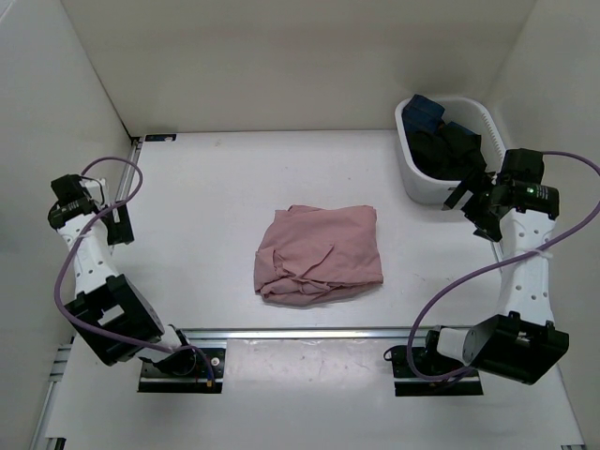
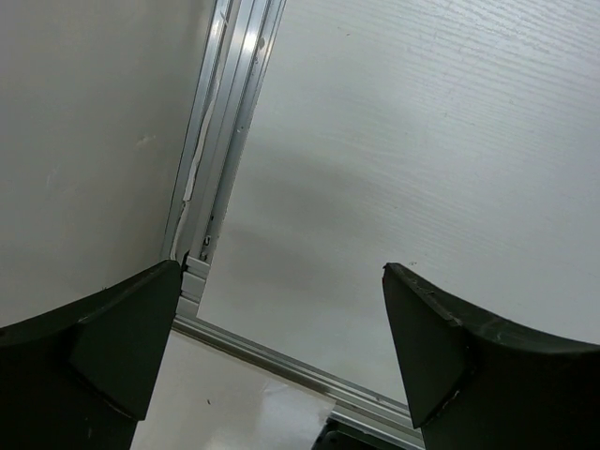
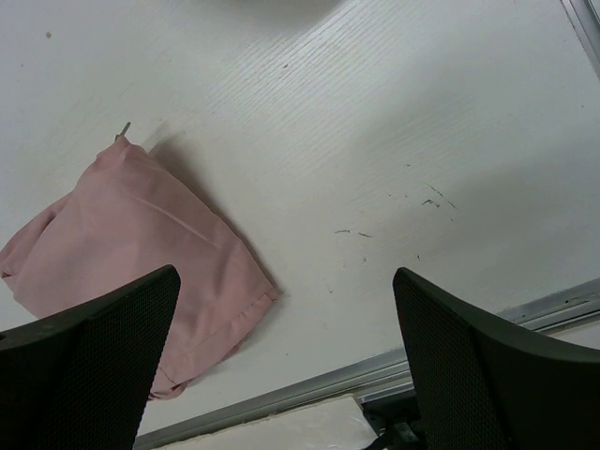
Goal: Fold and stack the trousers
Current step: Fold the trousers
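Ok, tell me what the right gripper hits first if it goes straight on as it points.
Most likely the bare table, just beside a corner of the pink trousers: the right gripper, open, aims down at white surface. Depth is unclear.

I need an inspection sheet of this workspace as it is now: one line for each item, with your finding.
Surface: white table, with a few small dark marks.
Job's things: pink trousers lie roughly folded at the middle; the basket at the far right holds dark clothes.
Clutter: nothing seen.
Grippers: left gripper open and empty, near the left wall; right gripper open and empty, beside the basket.
Cables: left cable and right cable, both purple, loop loosely along their arms, clear of the trousers.
Surroundings: white walls on three sides.
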### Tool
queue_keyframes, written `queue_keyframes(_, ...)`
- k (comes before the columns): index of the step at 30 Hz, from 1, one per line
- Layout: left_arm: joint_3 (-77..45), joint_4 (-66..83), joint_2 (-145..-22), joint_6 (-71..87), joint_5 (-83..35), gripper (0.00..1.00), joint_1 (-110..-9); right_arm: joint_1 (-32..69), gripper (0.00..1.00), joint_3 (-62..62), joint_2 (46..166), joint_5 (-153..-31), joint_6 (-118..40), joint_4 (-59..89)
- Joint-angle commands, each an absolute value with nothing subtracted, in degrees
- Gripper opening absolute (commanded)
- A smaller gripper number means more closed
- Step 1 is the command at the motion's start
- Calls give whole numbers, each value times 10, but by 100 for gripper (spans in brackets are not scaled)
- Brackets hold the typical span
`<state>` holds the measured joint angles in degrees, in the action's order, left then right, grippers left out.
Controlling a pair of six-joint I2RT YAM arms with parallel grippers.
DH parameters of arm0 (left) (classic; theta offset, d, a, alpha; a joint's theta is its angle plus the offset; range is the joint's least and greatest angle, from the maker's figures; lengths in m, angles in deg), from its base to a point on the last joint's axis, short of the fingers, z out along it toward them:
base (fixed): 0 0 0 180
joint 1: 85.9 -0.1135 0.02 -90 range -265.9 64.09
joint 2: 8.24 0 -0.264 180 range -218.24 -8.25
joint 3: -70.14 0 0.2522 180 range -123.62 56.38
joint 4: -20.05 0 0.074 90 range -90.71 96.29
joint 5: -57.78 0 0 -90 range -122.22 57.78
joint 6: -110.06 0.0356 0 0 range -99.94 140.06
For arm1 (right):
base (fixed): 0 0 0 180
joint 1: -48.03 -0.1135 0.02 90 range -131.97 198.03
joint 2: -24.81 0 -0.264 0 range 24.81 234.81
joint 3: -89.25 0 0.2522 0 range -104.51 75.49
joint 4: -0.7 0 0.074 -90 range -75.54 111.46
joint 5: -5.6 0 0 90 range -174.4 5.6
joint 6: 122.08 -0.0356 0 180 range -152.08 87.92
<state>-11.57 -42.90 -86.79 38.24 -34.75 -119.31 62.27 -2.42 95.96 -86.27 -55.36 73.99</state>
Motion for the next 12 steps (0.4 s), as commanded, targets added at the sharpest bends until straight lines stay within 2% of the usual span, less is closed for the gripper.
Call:
queue_keyframes(1, -115, -429, -854, 386, -342, 100, -1193, 624, 99, -45, 961, -865, -540, 722)
queue_keyframes(12, -110, -435, -849, 381, -336, 100, -1193, 624, 99, -45, 966, -897, -522, 706)
